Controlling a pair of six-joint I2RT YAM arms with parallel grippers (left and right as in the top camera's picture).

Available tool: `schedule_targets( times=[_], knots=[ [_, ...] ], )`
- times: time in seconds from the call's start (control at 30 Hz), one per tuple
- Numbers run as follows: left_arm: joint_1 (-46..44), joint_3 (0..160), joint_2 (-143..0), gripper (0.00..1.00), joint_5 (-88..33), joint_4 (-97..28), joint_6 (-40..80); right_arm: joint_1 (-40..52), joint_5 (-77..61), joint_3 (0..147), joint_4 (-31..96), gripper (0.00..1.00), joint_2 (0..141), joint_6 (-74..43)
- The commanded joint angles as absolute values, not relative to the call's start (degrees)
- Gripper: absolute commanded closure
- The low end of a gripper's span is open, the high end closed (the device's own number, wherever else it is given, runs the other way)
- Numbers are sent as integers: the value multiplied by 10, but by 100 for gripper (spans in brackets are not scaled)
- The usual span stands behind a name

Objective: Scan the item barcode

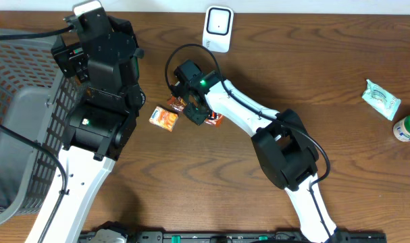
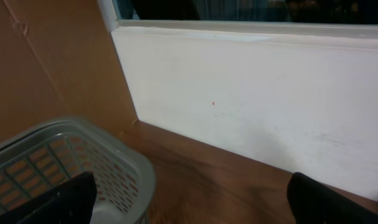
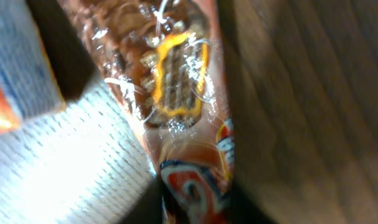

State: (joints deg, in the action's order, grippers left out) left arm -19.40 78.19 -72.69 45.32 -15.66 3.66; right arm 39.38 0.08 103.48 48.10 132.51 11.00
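The right gripper (image 1: 196,113) is lowered to the table and clamped on a shiny brown plastic snack packet (image 3: 176,81) printed with a yellow-framed waffle picture; in the right wrist view the crinkled wrapper fills the gap between the dark fingers, which press it from both sides; from overhead only the packet's orange ends show beside the fingers, lying on the brown wooden table (image 1: 313,74) near its middle; just to its left lies a second, small orange square snack packet (image 1: 164,118), apart from the gripper; the white upright barcode scanner (image 1: 218,28) stands at the far edge of the table, well apart from the held packet; the left gripper (image 2: 195,199) hangs spread wide with nothing between its black fingertips (image 2: 58,199), raised above the rim of a grey plastic mesh basket (image 1: 22,101) at the left side of the table; far to the right lie a pale green crumpled packet (image 1: 380,98) and, near it, a white bottle with a green cap (image 1: 408,127).
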Motion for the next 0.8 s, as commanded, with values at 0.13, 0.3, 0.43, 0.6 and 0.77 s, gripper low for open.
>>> schedule_targets(
  times=[0.13,0.3,0.43,0.6,0.77],
  knots=[
    [-194,778,-730,2,456,-158,44,393,-55,1093,559,99,1343,86],
    [-194,778,-730,2,456,-157,44,382,-76,1159,628,98,1330,39],
    [-194,778,-730,2,456,-157,44,387,232,1160,630,99,1331,-53],
    [-194,778,-730,2,456,-155,44,390,470,1100,557,98,1334,-81],
    [-194,778,-730,2,457,-150,44,395,590,996,455,98,1343,-88]
  ],
)
